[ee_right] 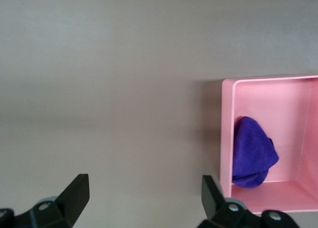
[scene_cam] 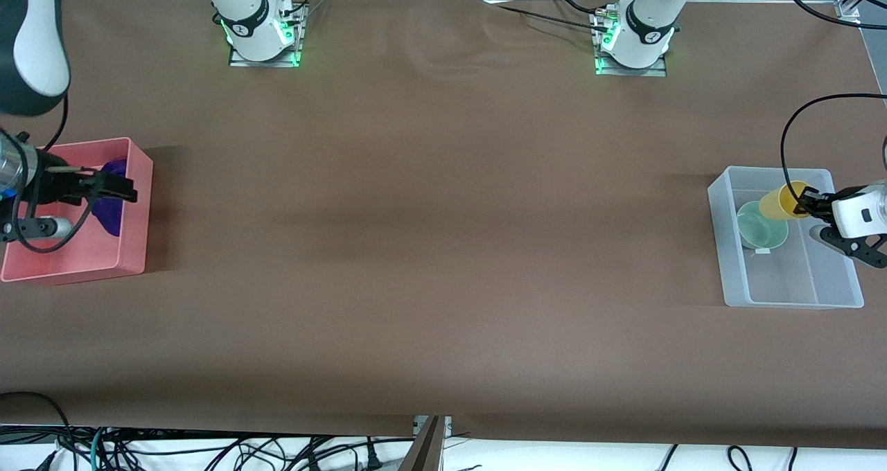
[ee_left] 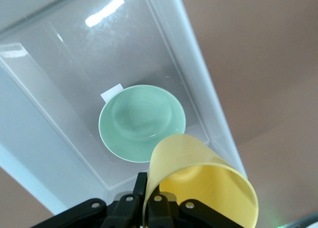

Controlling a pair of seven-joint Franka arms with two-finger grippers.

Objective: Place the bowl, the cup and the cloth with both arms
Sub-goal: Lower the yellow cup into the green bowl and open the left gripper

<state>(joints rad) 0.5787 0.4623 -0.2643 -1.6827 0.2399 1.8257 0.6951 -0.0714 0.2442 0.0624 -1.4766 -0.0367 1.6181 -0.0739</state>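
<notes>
Brown table (scene_cam: pixel 443 249), two bins. Clear plastic bin (scene_cam: pixel 734 263) at the left arm's end: holds the green bowl (scene_cam: pixel 761 227), upright on the bin floor near the wall that faces the table's middle. Left gripper (scene_cam: pixel 807 203) over this bin, fingers clamped on the rim of the yellow cup (scene_cam: pixel 782 201); cup held tilted on its side in the air, just above the bowl. Pink bin (scene_cam: pixel 132 249) at the right arm's end: holds the purple cloth (scene_cam: pixel 111 211), bunched against the wall that faces the table's middle. Right gripper (scene_cam: pixel 114 185) over the pink bin, fingers spread wide, holding nothing.
</notes>
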